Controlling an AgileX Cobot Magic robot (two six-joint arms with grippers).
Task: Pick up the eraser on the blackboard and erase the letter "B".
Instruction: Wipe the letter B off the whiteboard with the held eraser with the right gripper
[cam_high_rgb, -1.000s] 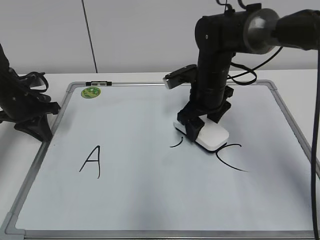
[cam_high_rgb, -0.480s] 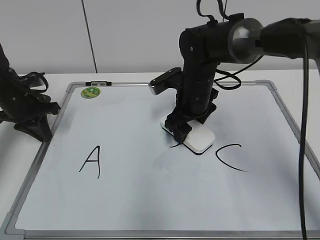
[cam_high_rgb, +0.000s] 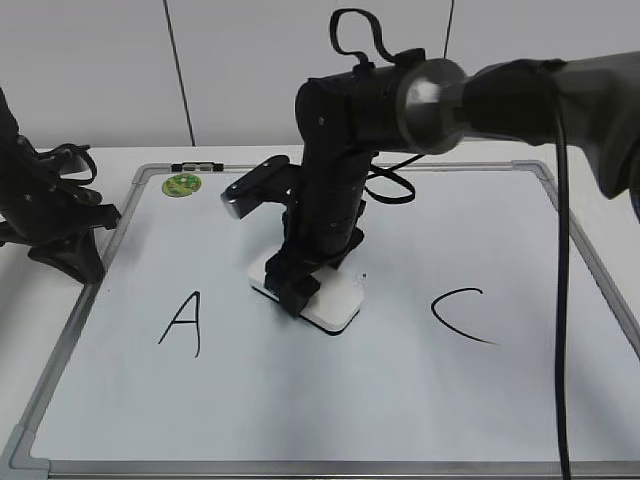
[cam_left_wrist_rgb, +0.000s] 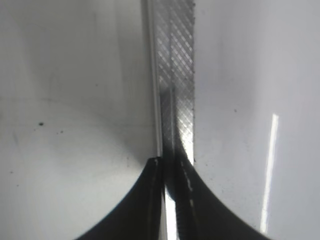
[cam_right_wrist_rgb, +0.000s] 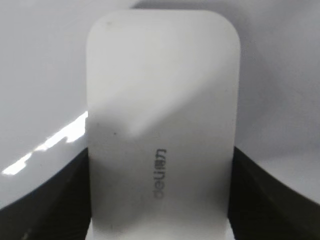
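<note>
My right gripper (cam_high_rgb: 305, 283) is shut on the white eraser (cam_high_rgb: 330, 302) and presses it flat on the blackboard (cam_high_rgb: 330, 400) at mid-board, between the black "A" (cam_high_rgb: 183, 322) and the black "C" (cam_high_rgb: 461, 314). No stroke of the letter "B" shows; any trace is hidden under the eraser or the arm. In the right wrist view the eraser (cam_right_wrist_rgb: 161, 125) fills the space between my dark fingers (cam_right_wrist_rgb: 160, 200), its grey lettering visible. My left gripper (cam_high_rgb: 70, 250) rests off the board's left edge, and its fingers (cam_left_wrist_rgb: 172, 200) are closed together over the board's grey frame (cam_left_wrist_rgb: 175, 75).
A small round green magnet (cam_high_rgb: 182, 184) sits at the board's far left corner, beside a small dark clip on the frame (cam_high_rgb: 197, 166). The right arm's cable (cam_high_rgb: 560, 300) hangs over the right side. White table (cam_high_rgb: 600, 165) surrounds the board.
My right gripper has slid the eraser leftward across the board, from beside the "C" to mid-board. The black strokes seen near the eraser earlier no longer show. The left arm has not moved.
</note>
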